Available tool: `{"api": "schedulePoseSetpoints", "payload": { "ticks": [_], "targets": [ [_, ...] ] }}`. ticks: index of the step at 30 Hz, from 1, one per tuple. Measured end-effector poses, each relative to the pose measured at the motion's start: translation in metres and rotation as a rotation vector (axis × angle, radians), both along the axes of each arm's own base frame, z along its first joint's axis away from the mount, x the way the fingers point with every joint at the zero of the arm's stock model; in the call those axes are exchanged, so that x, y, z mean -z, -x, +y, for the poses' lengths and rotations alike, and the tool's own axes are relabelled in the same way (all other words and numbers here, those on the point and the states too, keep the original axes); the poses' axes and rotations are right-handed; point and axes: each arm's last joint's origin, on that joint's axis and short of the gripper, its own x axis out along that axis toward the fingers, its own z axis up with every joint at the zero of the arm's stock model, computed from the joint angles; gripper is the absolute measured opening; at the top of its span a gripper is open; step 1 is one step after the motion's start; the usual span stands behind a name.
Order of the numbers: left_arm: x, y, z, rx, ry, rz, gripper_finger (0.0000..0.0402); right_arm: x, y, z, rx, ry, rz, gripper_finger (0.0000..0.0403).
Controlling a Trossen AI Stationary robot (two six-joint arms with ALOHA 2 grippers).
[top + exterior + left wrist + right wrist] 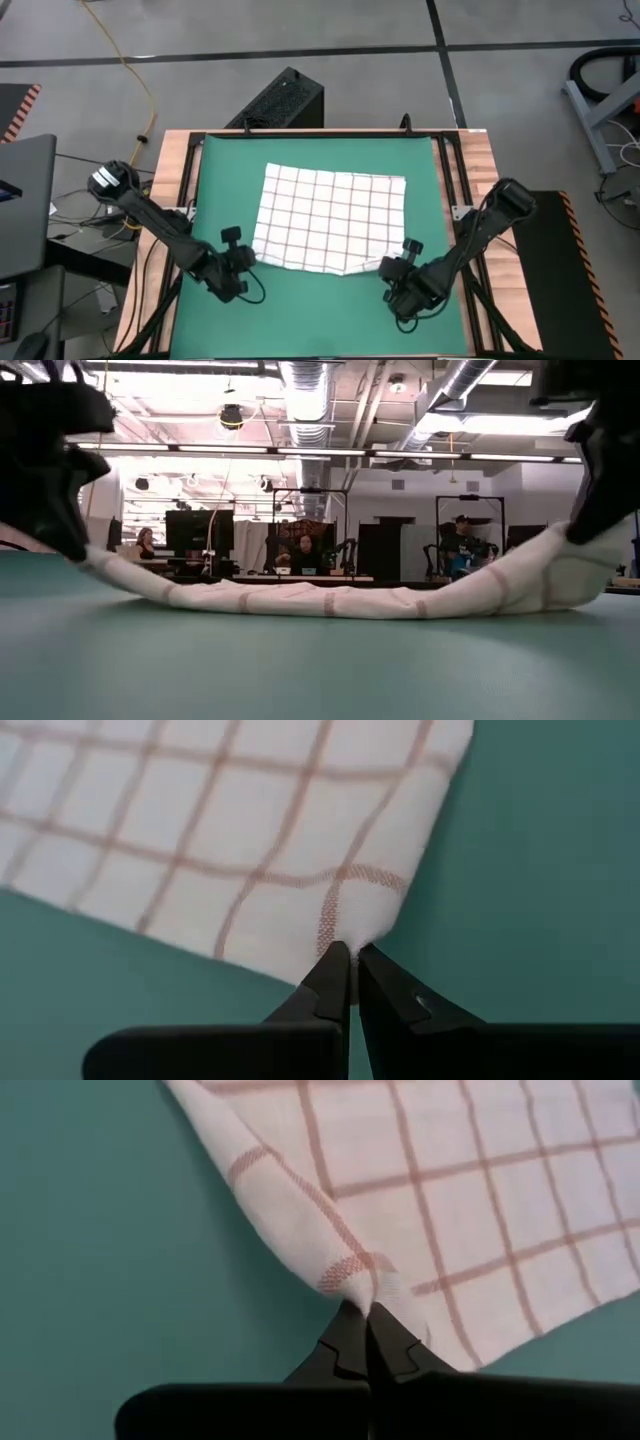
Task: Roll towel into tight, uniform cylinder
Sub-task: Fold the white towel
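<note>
one towel (330,218) lies spread flat on the green mat (215,180), both near corners pinched, one by the left gripper (247,258), one by the right gripper (388,266), no containers around

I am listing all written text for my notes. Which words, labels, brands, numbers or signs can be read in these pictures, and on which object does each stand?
None can be read.
The towel carries only a grid of thin lines, no writing.
The green mat is plain.
The dark box behind the table shows no legible label.
The screens in the room are too small to read.
</note>
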Motion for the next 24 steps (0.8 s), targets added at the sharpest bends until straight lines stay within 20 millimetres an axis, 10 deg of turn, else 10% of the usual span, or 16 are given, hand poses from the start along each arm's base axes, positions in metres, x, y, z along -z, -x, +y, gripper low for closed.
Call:
{"api": "schedulePoseSetpoints", "payload": {
  "ticks": [24],
  "targets": [
    [-0.009,0.005,0.000,-0.028,0.101,0.023,0.0000,0.002,0.018,0.021,-0.081,-0.049,0.035,0.0000]
  ]
}}
